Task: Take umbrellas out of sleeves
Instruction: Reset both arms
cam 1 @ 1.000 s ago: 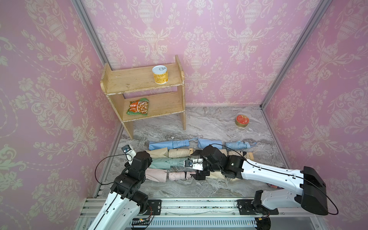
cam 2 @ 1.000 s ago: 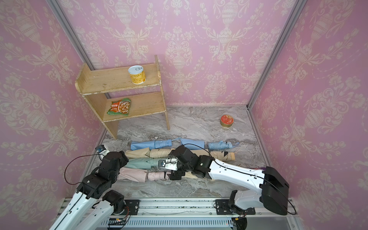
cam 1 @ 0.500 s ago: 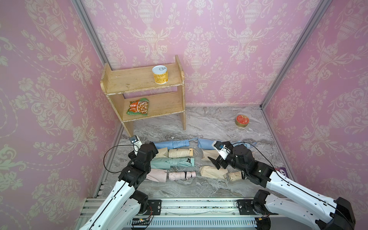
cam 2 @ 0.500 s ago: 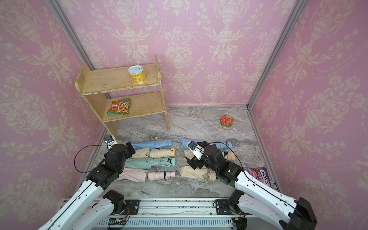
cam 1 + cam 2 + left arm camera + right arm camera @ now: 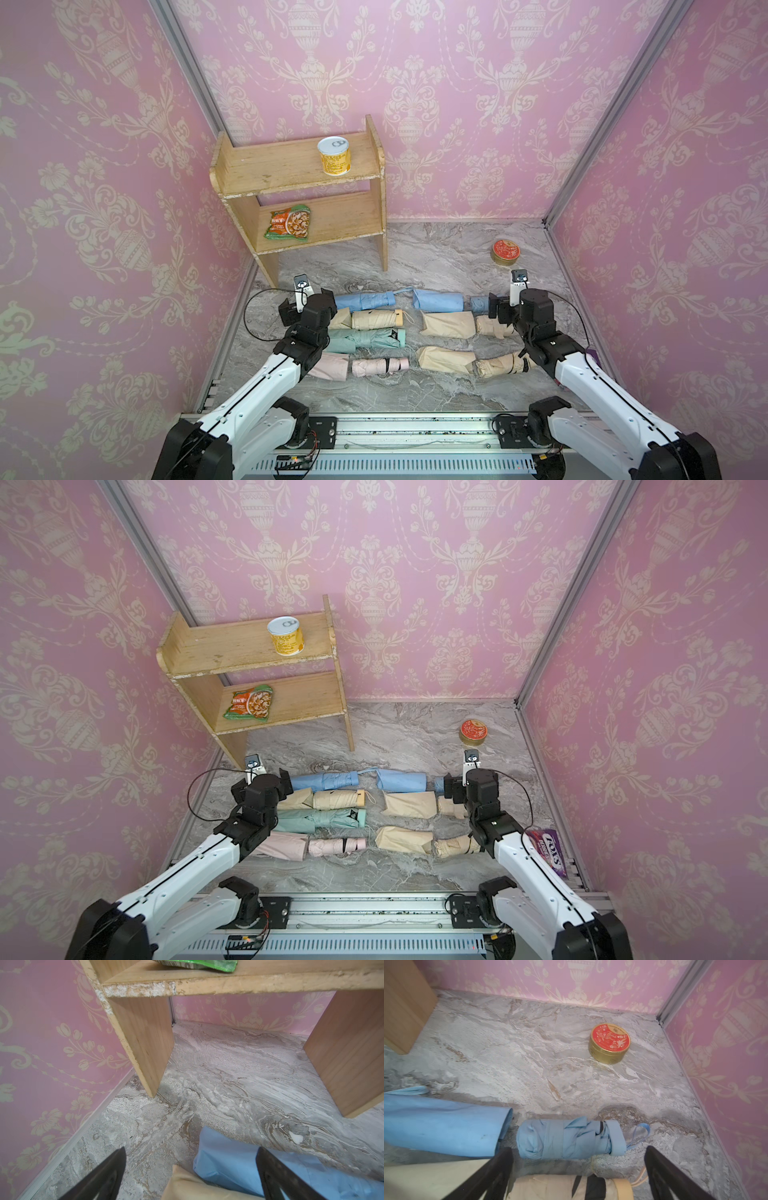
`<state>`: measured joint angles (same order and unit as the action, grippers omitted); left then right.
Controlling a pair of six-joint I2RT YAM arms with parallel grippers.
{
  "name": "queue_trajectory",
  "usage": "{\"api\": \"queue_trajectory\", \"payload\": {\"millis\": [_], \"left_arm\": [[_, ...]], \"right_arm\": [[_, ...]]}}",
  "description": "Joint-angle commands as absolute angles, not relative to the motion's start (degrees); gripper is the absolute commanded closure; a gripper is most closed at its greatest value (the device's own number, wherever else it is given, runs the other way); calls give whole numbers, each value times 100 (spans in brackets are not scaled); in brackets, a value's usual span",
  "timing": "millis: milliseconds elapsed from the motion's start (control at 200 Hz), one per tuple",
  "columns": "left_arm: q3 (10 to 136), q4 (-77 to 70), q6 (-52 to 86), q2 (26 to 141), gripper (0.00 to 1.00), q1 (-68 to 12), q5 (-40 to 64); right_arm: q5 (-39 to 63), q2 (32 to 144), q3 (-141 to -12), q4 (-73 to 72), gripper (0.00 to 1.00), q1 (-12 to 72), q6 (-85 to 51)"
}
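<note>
Pleated pastel umbrellas (image 5: 380, 366) lie beside smooth matching sleeves (image 5: 448, 324); left hand (image 5: 190, 1153), right hand (image 5: 579, 1150) both released.

Little can be read. A purple packet (image 5: 548, 851) at the right edge of the worktop (image 5: 399, 733) carries large white capitals, of which an "O" and an "S" show; the whole word cannot be told. The red lid of the round gold tin (image 5: 609, 1043) near the far right corner bears gold script, too ornate to make out. The print on the yellow can (image 5: 333, 157) on the upper shelf and on the snack bag (image 5: 289, 223) on the lower shelf is too small to read.
</note>
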<state>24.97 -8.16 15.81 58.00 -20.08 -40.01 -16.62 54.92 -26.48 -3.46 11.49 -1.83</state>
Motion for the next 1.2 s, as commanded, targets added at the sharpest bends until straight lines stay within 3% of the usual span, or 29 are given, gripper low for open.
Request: {"api": "queue_trajectory", "payload": {"millis": [0,425,625,756,1191], "left_arm": [[2375,-1918,1004,6231,1,-1770,-4014],[2110,-4169,28,7909,1,-1376,-4200],[1802,-5349,-299,8293,1,-1264,-3973],[1850,-5625,-472,8518,1,-1225,-3920],[1982,-6228,-683,9212,1,-1013,-3365]], "right_arm": [[-1819,5878,-2440,-1234,0,894,-328],[-1425,7361,-2061,-3661,0,442,64],[-832,7766,-2493,-3410,0,291,-132],[-773,8290,-2154,-4589,0,237,-285],[-294,8582,-2280,-4566,0,203,-128]]}}
